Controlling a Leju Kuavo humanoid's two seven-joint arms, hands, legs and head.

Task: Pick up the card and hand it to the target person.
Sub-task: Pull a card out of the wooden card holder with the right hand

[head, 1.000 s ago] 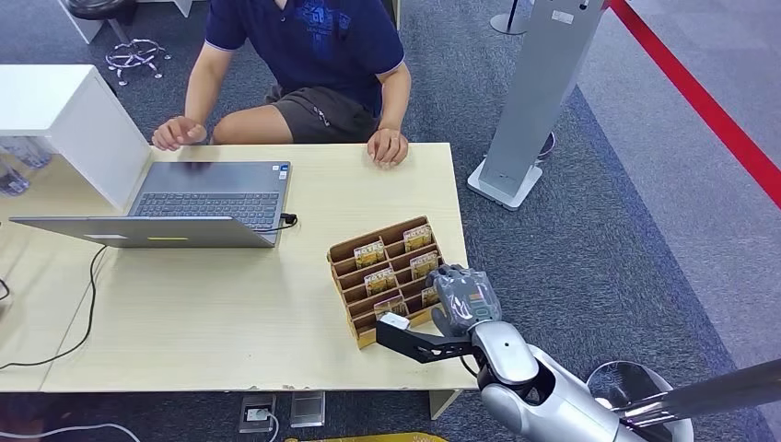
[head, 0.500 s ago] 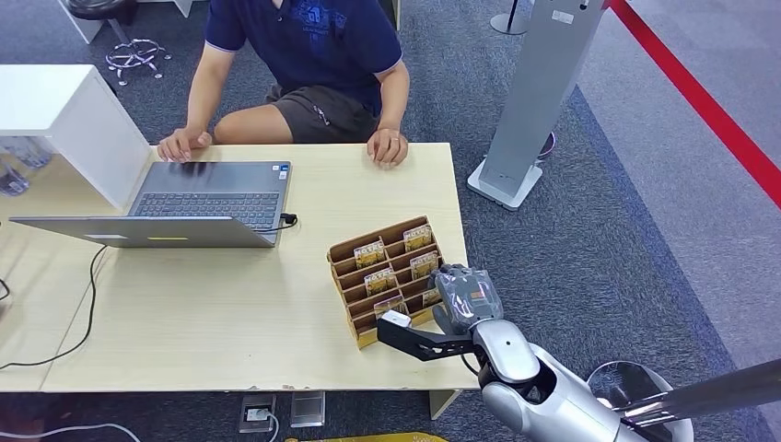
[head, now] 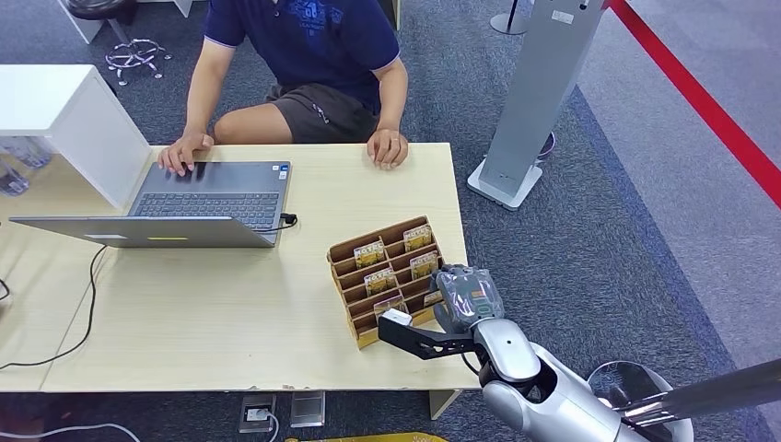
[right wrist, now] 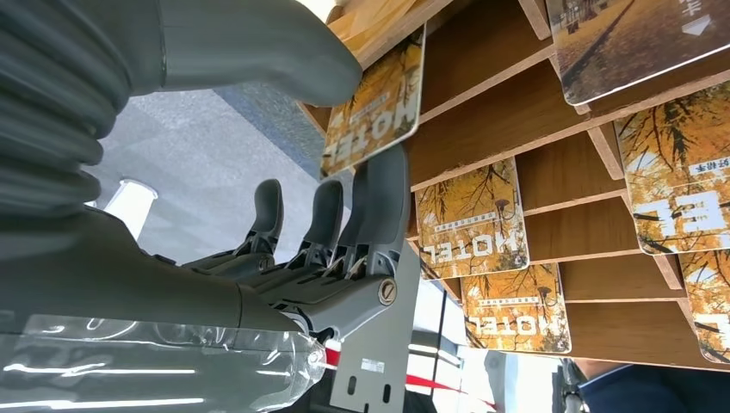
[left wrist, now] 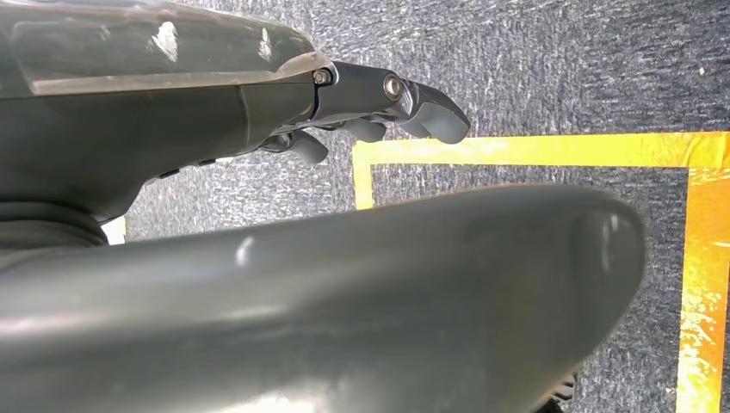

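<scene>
Right now, my right hand [head: 465,296] at card rack's [head: 350,250] 4 o'clock corner, thumb and finger pinching a hotel card [right wrist: 373,103] there, my left hand [left wrist: 379,107] hanging empty, fingers loosely apart, person [head: 304,55] at 12 o'clock.

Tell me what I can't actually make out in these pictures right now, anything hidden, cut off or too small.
- Laptop screen: head view sees only its back edge.
- Person: head cut off by the top edge of the head view.
- Card pinched by the right hand: in the head view, the hand covers part of it.
- Card holder cards: print too small in the head view.
- Left hand: the wrist view shows its palm side and fingers over carpet; its big grey thumb blocks part of the view.
</scene>
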